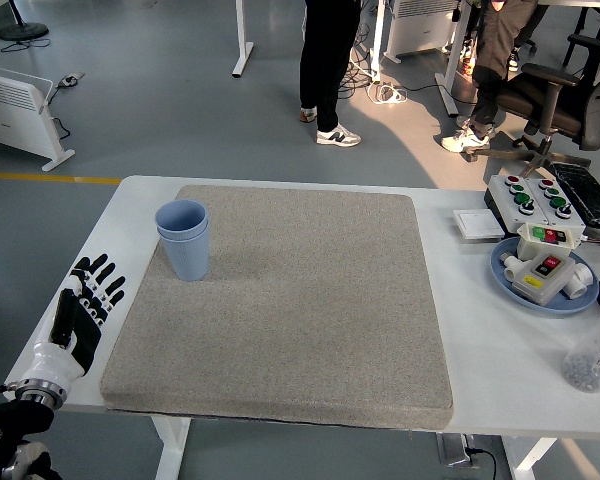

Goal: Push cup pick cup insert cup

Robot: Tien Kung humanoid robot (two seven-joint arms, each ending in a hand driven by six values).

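The left hand [80,313] is held above the table's [470,345] near-left corner, flat and palm up, wrist at the near edge and fingers [102,278] pointing away and a little to the right. The fingers are straight and slightly fanned, with nothing in them (the thumb sits along the left side of the palm). The hand is held above the bare white strip just left of the mat [290,300], its fingertips close to the mat's left edge but not over it. The right arm is out of view.

The cups [184,240] stand ahead of the hand and to its right, upright on the mat's far-left part, one nested inside the other so two blue rims show. They are well apart from the fingertips, with only open mat between.

To the right of the hand the mat runs bare across most of the table, and its near edge lies almost flush with the table's near edge. Far to the right, off the mat, sit a blue plate [510,283] holding a switch box [540,264], a button panel [538,199] behind it, a white square [477,224] and a clear bottle [592,358] by the right edge. Beyond the far edge, a person's legs [327,70] stand on the floor.
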